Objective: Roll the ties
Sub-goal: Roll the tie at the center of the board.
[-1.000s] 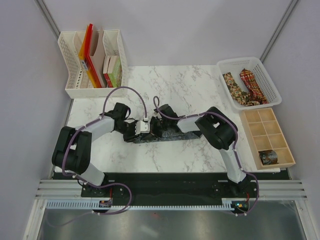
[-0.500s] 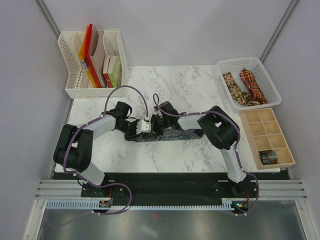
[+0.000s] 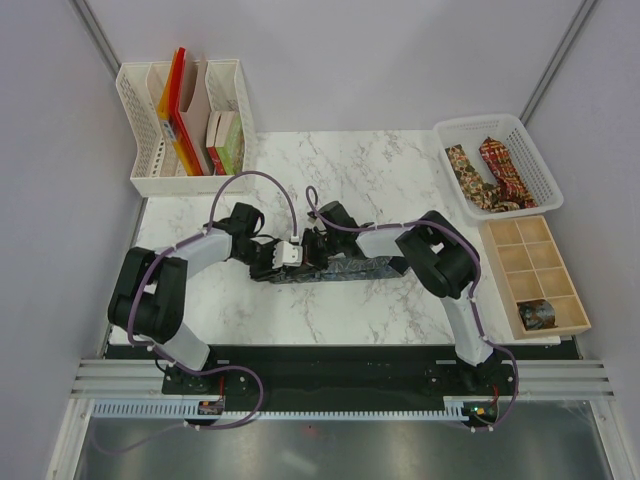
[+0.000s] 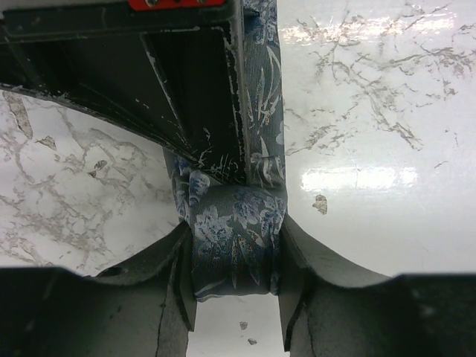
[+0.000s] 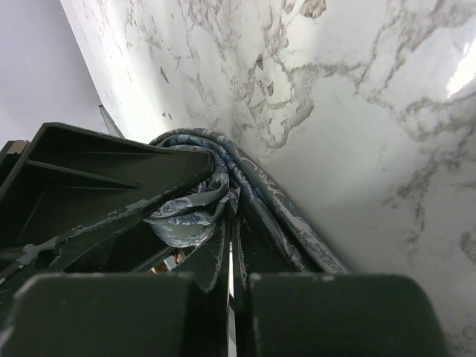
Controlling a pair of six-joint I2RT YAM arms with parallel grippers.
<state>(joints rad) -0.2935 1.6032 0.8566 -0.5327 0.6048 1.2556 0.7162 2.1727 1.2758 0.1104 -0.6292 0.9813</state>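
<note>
A dark blue-grey tie (image 3: 355,268) lies across the middle of the marble table (image 3: 400,170), with its left end wound into a roll (image 4: 234,216). My left gripper (image 4: 236,249) is partly open around that roll, one finger against each side. The tie's flat tail (image 4: 264,111) runs away from it along the table. My right gripper (image 5: 230,217) is shut at the roll's core, and the fabric (image 5: 190,212) coils round its tips. In the top view both grippers, left (image 3: 296,264) and right (image 3: 312,252), meet at the table's centre.
A white basket (image 3: 540,190) at the back right holds a brown-gold tie (image 3: 468,172) and a red tie (image 3: 505,170). In front of it a wooden divided box (image 3: 510,262) has a rolled tie (image 3: 537,314) in a near compartment. A white file rack (image 3: 150,185) with books stands back left.
Both grippers have barely moved. The right forearm has barely moved too, and about as much of the tie shows on the table as before.
</note>
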